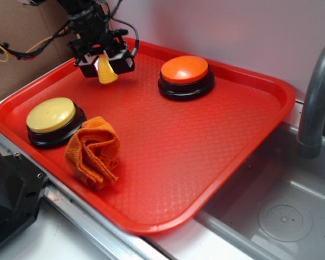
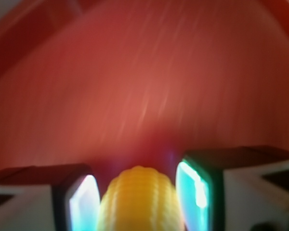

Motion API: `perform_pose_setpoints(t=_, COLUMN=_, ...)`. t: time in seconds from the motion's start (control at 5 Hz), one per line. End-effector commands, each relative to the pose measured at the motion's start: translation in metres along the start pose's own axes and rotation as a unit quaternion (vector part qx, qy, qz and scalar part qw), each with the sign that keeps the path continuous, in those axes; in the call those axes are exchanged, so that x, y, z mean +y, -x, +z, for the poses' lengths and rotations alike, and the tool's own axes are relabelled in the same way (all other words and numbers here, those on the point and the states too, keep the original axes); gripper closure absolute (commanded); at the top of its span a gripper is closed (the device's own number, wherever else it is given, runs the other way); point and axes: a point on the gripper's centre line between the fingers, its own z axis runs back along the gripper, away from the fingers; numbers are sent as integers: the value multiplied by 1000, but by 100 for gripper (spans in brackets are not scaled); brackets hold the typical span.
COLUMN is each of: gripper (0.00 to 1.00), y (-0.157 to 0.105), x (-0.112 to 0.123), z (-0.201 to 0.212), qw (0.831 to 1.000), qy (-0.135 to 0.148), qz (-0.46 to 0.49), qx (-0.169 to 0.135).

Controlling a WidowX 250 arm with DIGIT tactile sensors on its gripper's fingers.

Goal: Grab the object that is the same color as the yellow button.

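- One gripper (image 1: pixel 106 61) is hanging over the far left corner of the red tray (image 1: pixel 206 162), black arm and cables trailing up out of view.
- Its two fingers (image 2: pixel 84 204) are sitting clamped on the yellow toy (image 1: pixel 106 72), one on each side; the wrist view is showing the bumpy corn-like top (image 2: pixel 140 199) wedged between the two glowing pads.
- One yellow toy only: small, cone-shaped, wide end pointing down below the fingers. Cannot tell whether its base is touching the tray or just above it.
- Two buttons in all, both on black bases, both sitting on the tray.
- One yellow button (image 1: pixel 51 114) is sitting at the tray's left edge, nearer than the gripper and well apart from it.
- One orange button (image 1: pixel 185 69) is sitting toward the far side, to the right of the gripper, also apart from it.
- One orange cloth (image 1: pixel 94 151) is lying crumpled just beside the yellow button, on its right, seeming to touch the black base.
- One tray, tilted a bit in the frame, resting across a metal sink (image 1: pixel 271 216); one round drain (image 1: pixel 285 219) is showing at lower right.
- One grey faucet pipe (image 1: pixel 314 103) is curving up at the right edge.
- Wrist view is heavily blurred beyond the fingers; only red tray floor is readable there.
- Cardboard (image 1: pixel 21 32) is standing behind the arm at upper left.
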Motion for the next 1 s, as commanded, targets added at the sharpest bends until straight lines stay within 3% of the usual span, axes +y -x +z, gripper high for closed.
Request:
perform_pose_setpoints(t=0.0, gripper=100, y=39, x=-41, z=92, qw=996, qy=25, qz=-66, qx=-45)
perform_pose_setpoints(t=0.4, gripper=100, y=71, x=-90, z=106, qw=986, qy=4, qz=-166, qx=-3)
perform_pose_setpoints(t=0.6, gripper=100, y=93, x=-121, z=103, qw=970, qy=-13, qz=-242, qx=15)
perform_pose_setpoints(t=0.8, gripper=100, y=94, x=-127, z=94, qw=964, qy=-30, qz=-263, qx=26)
